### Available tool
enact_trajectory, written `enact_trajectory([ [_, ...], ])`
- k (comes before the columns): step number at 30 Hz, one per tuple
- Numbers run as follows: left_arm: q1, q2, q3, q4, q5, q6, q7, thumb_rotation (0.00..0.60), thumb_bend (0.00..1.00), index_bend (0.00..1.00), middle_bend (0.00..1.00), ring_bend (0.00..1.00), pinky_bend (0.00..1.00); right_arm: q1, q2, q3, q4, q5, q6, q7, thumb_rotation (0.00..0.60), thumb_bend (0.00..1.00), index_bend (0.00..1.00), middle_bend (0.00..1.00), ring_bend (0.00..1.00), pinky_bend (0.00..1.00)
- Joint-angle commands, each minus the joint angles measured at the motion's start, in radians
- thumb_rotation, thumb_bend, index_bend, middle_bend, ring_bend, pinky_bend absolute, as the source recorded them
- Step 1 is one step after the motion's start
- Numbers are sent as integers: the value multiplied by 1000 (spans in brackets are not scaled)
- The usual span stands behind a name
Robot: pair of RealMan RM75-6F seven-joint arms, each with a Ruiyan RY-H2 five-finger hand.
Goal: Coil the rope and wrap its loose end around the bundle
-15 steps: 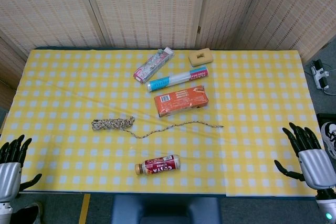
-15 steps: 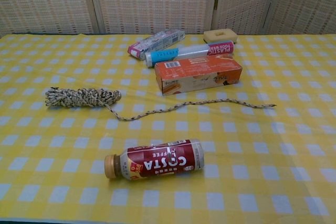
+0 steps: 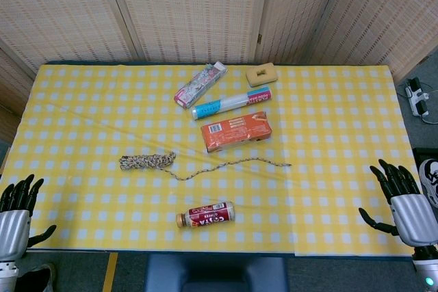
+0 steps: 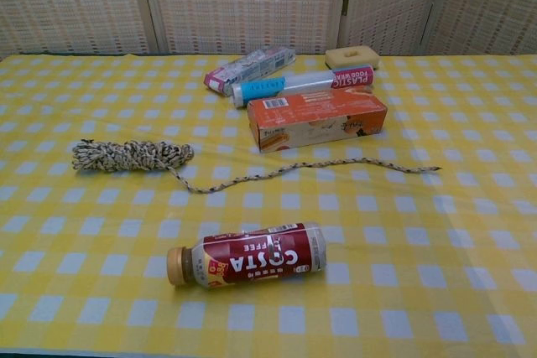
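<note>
Table point(image 3: 342, 128) under a yellow-and-white checked cloth, woven screens behind. No contact with anything yet; task looks unstarted or barely started.

Left hand point(image 3: 15, 213) at the near-left corner, off the table edge, fingers spread wide and level, pointing forward, holding nothing. Right hand point(image 3: 404, 203) mirrored at the near-right corner, likewise splayed and empty. Both well apart from the rope; reads as a parked ready pose that keeps the work area unobstructed. Neither shows in the chest view.

Orange carton point(image 4: 317, 116) lies flat at centre, just beyond the rope's tail. Plastic wrap roll point(image 4: 302, 84) sits right behind it, a patterned flat pack point(image 4: 249, 69) further left and far, a tan sponge-like block point(image 4: 351, 58) farthest back. Costa coffee bottle point(image 4: 246, 255) lies on its side near the front edge, cap to the left.

Rope point(image 4: 132, 155): speckled cord, left portion already bunched into a short bundle, the loose end point(image 4: 369, 163) trailing right in a shallow wave, stopping near the carton's right corner. Likely laid out straight so a hand can pick up the free end. Carton and bottle flank the tail closely; a sweep for it may nudge either.
</note>
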Motion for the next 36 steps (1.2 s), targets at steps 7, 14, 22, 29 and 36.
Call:
enact_trajectory([
  [7, -56, 0, -35, -6, 36, -35, -2, 600, 173, 55, 5, 0, 0, 3, 3, 7, -4, -7, -1, 3, 384, 353, 0, 0, 0, 0],
  [14, -183, -32, -116, -6, 3, -164, 8, 600, 226, 239, 140, 80, 20, 8, 5, 12, -3, -9, -5, 8, 386, 353, 0, 0, 0, 0],
  [22, -359, -108, -187, 17, -141, -411, 116, 600, 229, 275, 216, 141, 77, 10, 6, 13, 7, -3, -18, 23, 388, 353, 0, 0, 0, 0],
  [29, -477, -209, -234, 84, -275, -537, 187, 600, 243, 284, 236, 175, 138, 11, 6, 14, 13, 9, -30, 35, 402, 353, 0, 0, 0, 0],
  [36, -562, -295, -248, 166, -419, -605, 302, 600, 253, 311, 256, 191, 188, 10, 4, 14, 20, 20, -41, 41, 403, 353, 0, 0, 0, 0],
])
